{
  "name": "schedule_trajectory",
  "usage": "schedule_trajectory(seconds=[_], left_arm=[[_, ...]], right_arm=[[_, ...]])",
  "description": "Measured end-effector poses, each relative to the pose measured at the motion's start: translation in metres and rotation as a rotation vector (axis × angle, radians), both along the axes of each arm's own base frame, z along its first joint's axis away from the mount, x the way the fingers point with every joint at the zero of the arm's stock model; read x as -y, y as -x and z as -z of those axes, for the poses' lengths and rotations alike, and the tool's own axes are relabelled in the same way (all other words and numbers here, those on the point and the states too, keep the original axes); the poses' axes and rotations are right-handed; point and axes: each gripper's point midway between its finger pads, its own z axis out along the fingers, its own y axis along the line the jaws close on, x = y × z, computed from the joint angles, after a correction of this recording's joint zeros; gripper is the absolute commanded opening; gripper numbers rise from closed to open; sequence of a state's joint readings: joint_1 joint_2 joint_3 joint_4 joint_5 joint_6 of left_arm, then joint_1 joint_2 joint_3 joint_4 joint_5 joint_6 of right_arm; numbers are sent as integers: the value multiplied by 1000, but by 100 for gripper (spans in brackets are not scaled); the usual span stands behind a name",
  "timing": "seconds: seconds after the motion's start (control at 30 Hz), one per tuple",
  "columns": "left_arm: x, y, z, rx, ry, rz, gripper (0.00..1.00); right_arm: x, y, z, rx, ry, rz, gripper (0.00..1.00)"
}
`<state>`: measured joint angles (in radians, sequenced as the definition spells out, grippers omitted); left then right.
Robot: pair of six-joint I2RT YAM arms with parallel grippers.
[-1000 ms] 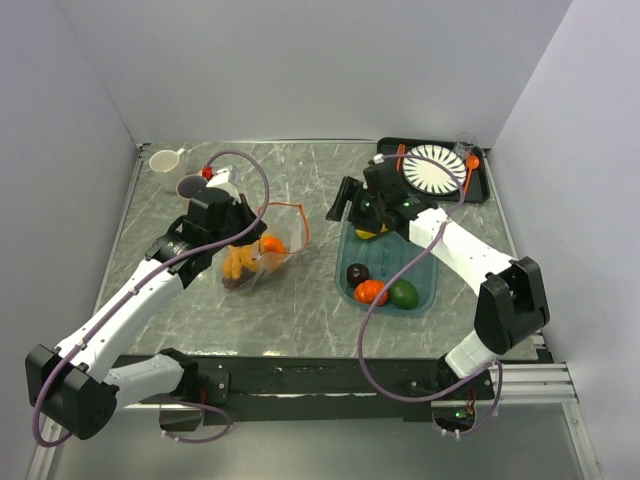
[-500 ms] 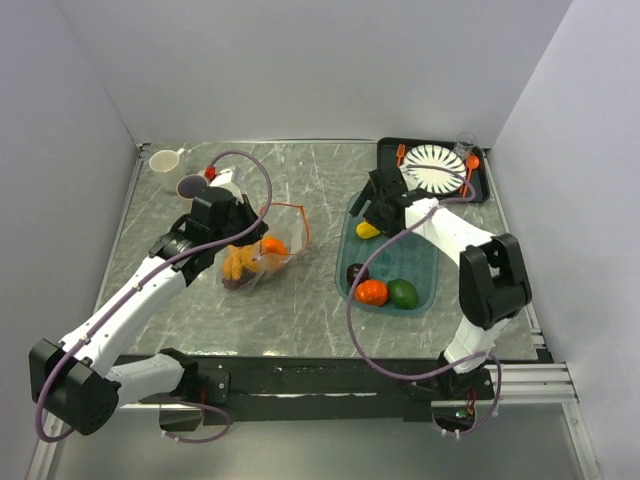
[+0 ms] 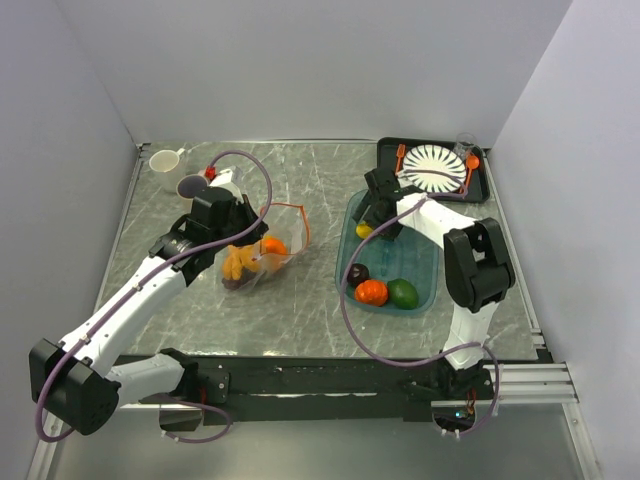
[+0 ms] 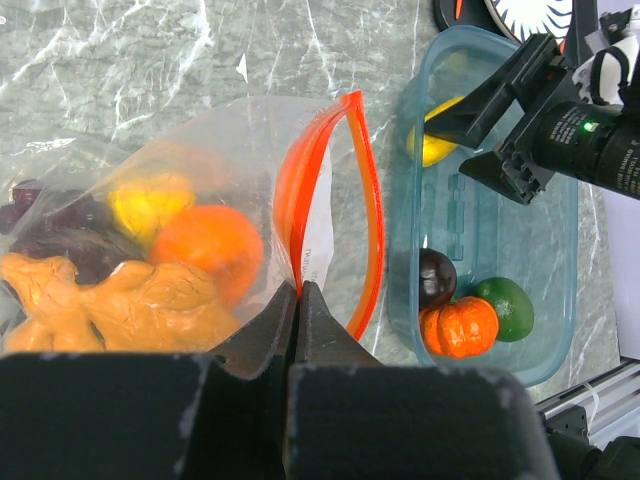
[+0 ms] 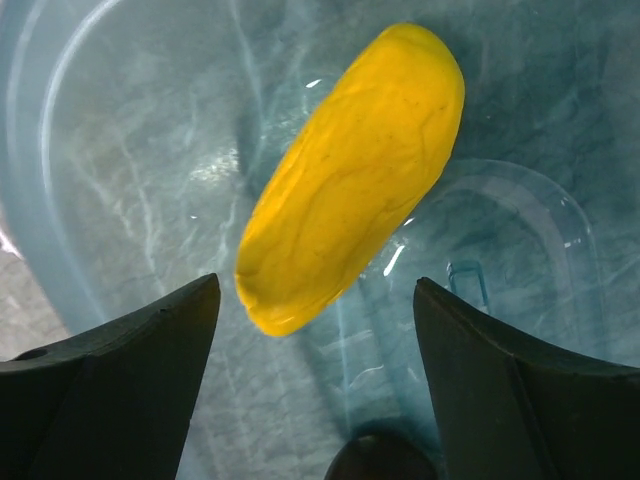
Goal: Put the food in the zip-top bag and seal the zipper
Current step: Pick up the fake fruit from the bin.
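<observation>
Enclosing grey veined tabletop (image 3: 320, 180) with zip-top bag (image 3: 264, 256): plain white walls (image 3: 300, 60).

No text, brand or number could be read anywhere; a faint line of small print showed on the zip-top bag (image 4: 322, 235) beside its zipper (image 4: 377, 215), too blurred to make out

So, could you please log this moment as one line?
left pincer: shut on zip-top bag | right pincer: open above yellow food in tray | zipper: unsealed
</observation>
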<state>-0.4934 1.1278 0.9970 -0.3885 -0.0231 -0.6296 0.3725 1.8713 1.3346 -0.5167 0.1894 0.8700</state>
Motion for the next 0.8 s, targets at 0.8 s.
schedule_trajectory(seconds=[0.8], left_arm=[[0,0,0,1,0,1,1]], right_arm=[[7,27,-3,39,26,-178,82]])
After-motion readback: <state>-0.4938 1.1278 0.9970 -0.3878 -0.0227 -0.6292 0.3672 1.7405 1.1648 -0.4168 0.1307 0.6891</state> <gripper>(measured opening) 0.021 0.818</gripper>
